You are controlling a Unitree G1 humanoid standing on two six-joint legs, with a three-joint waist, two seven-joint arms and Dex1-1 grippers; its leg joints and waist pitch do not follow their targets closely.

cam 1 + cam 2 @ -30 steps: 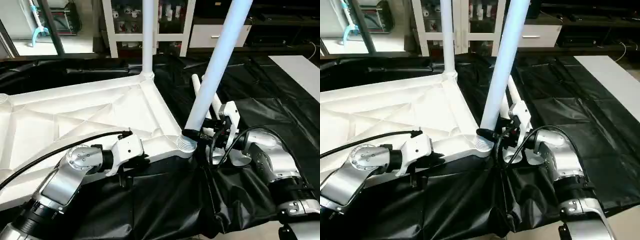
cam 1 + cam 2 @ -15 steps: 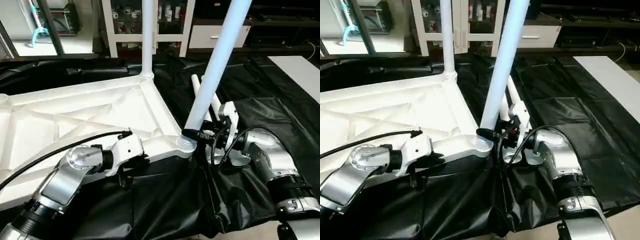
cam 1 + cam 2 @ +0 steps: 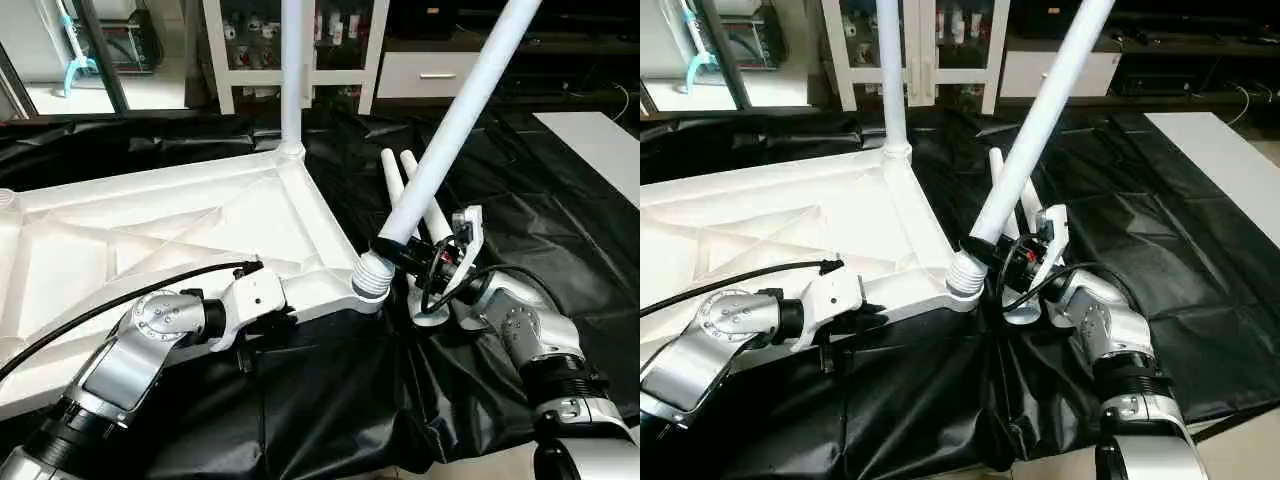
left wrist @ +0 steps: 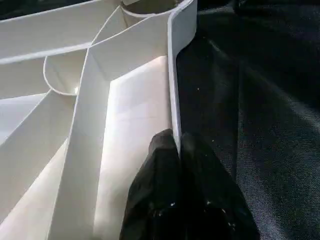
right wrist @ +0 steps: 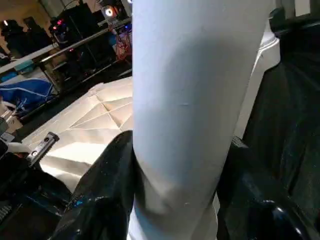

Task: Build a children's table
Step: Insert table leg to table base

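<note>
The left gripper [image 4: 175, 150], jaws clenched on the rim, pins the upturned tabletop [image 3: 180, 225] to the black-draped bench [image 3: 560, 200] so the right gripper [image 3: 400, 255], grasping the tilted leg [image 3: 455, 125], can seat it in the near corner socket [image 3: 368, 282].

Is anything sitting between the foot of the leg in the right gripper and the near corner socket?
Nothing visible. The leg in the right gripper already has its ribbed end at the near corner socket of the tabletop, but it leans far away from the upright far leg.
</note>
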